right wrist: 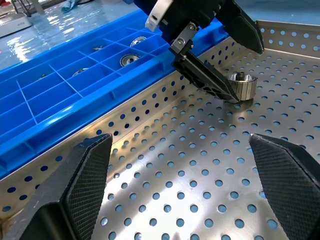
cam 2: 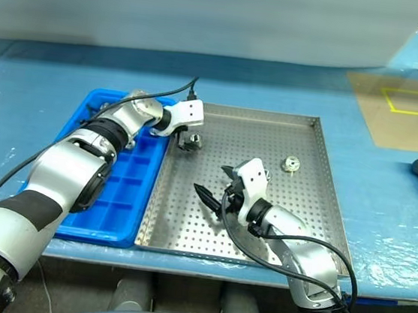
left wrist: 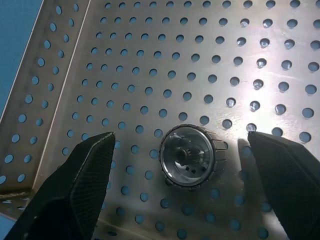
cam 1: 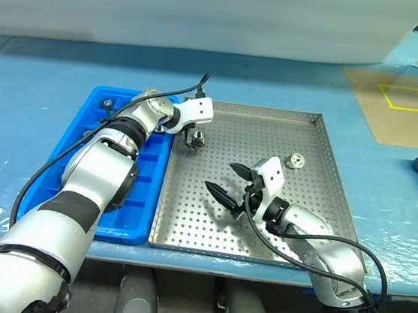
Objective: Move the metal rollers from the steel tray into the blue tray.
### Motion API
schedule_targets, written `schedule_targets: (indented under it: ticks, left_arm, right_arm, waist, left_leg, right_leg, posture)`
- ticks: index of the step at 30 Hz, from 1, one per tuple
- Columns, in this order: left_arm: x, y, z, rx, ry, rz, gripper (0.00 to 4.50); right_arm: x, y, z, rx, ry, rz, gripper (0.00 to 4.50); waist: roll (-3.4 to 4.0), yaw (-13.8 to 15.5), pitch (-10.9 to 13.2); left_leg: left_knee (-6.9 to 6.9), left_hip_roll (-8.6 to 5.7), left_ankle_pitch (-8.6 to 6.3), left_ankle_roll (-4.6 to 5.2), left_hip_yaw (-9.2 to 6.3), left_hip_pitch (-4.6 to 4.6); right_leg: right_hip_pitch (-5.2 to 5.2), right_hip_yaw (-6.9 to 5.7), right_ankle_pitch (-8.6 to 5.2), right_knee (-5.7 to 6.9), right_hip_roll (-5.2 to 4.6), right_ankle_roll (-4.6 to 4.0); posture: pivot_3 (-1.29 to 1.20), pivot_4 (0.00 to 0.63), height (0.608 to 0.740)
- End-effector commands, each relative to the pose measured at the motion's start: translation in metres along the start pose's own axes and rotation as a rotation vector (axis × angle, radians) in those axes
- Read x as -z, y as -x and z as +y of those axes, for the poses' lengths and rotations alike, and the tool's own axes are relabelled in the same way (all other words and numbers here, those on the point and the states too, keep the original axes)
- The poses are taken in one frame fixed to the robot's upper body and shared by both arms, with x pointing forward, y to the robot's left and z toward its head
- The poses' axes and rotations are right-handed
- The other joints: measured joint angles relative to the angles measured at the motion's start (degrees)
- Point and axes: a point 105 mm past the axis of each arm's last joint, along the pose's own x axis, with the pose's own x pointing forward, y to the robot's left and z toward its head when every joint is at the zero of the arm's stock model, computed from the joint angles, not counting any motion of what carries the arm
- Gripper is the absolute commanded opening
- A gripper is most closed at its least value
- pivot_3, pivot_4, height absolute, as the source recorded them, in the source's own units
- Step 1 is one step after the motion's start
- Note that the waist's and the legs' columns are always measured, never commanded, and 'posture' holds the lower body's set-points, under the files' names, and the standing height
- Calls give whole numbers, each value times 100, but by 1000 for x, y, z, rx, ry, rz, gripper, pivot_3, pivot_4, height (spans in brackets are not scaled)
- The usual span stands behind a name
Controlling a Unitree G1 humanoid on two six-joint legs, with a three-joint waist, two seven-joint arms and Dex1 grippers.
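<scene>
**A roller could be knocked away**

The left pincer is held wide open over a roller near the steel tray's edge beside the blue tray. The roller is seen between the two fingers, not yet squeezed. If the fingers are shut off-centre, the round roller could be pushed aside and rolled across the tray. If it is gripped badly, it could be dropped on the way over the rim.

The right pincer is also spread wide and nothing is held in it.

Two rollers are counted in the steel tray: this one and another further right. At least three rollers are seen in the blue tray. One steel tray and one blue tray are counted on the desk.
</scene>
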Motion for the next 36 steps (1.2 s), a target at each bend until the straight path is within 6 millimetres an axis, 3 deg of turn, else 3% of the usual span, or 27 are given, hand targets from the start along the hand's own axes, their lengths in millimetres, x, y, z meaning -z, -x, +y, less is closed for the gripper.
schedule_targets:
  ticks: [1,7,8,11,16,29,36]
  left_arm:
    - [-10,6,10,-25,-26,10,4455]
    - [-1,6,9,-24,-24,56,4455]
    - [0,6,9,-25,-22,59,4293]
    - [4,6,10,-36,-18,88,3676]
    - [6,7,12,-50,-7,94,1953]
    - [-20,13,26,-136,128,-116,1886]
    - [-33,24,26,-69,163,-226,1886]
  right_arm:
    - [-16,2,8,-20,24,-62,4500]
    - [-17,3,8,-14,23,-62,4500]
    - [-17,3,8,-14,23,-63,4500]
    - [-18,3,8,-14,23,-66,4500]
    - [-19,3,8,-11,24,-69,4500]
    - [-17,1,5,-9,27,-65,4500]
    - [-24,-3,4,-43,35,-83,4500]
  waist:
    - [0,-25,0]
    - [0,-46,0]
    - [0,-47,0]
    - [0,-50,0]
    - [0,-52,0]
    - [-3,-50,3]
    - [-5,-42,4]
  left_leg:
    - [0,0,0,0,0,0]
    - [0,0,0,0,0,0]
    - [0,0,0,0,0,1]
    - [0,0,0,1,0,1]
    - [0,0,-1,1,0,0]
    - [0,0,-1,2,0,-1]
    - [-2,0,-1,2,0,-1]
  right_leg:
    - [0,0,0,0,0,0]
    - [0,1,0,-1,0,0]
    - [0,1,0,-1,0,0]
    - [0,1,0,-1,0,0]
    - [0,1,0,-1,0,0]
    - [-1,1,0,-3,0,0]
    - [-1,0,0,-4,0,-1]
  posture:
    - [-256,150,740]
    - [-258,150,740]
    - [-258,150,740]
    - [-259,150,740]
    - [-260,150,740]
    - [-248,150,740]
    - [-201,150,740]
